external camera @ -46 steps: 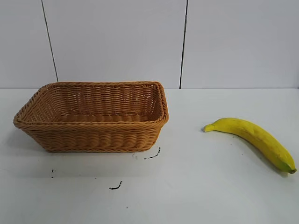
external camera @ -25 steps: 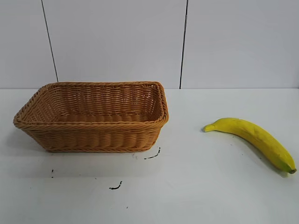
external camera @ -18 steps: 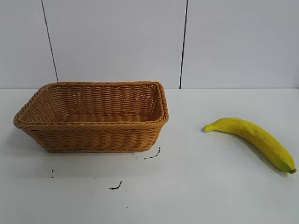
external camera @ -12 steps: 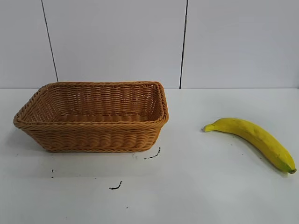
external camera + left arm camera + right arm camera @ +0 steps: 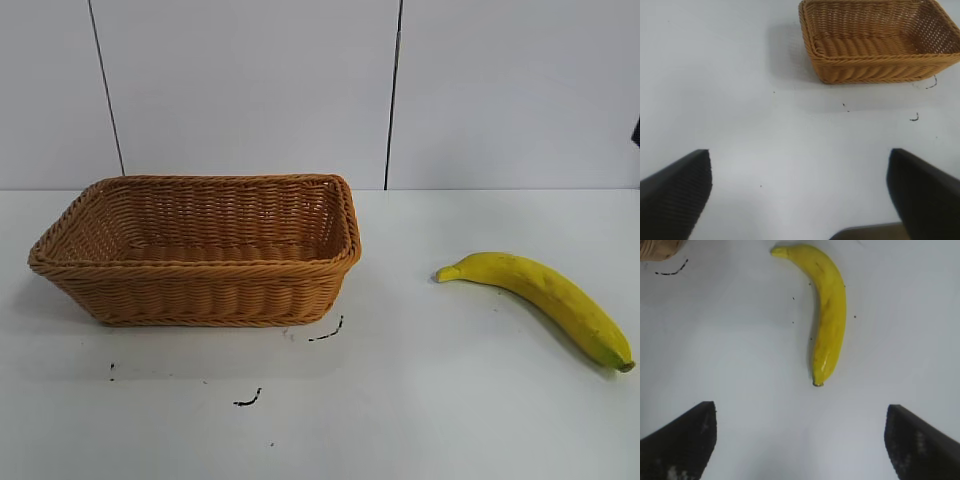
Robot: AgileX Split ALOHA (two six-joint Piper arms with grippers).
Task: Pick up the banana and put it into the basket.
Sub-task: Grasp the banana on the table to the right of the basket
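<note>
The yellow banana lies on the white table at the right, stem toward the basket. It also shows in the right wrist view, ahead of my right gripper, which is open, empty and above the table short of the banana's dark tip. The tan woven basket stands at the left, with nothing in it. It shows in the left wrist view, far ahead of my left gripper, which is open and empty over bare table.
The white table carries a few small black marks in front of the basket. A dark sliver shows at the exterior view's right edge. A white panelled wall stands behind.
A dark sliver has come into the exterior view at the right edge. The banana and basket have not moved.
</note>
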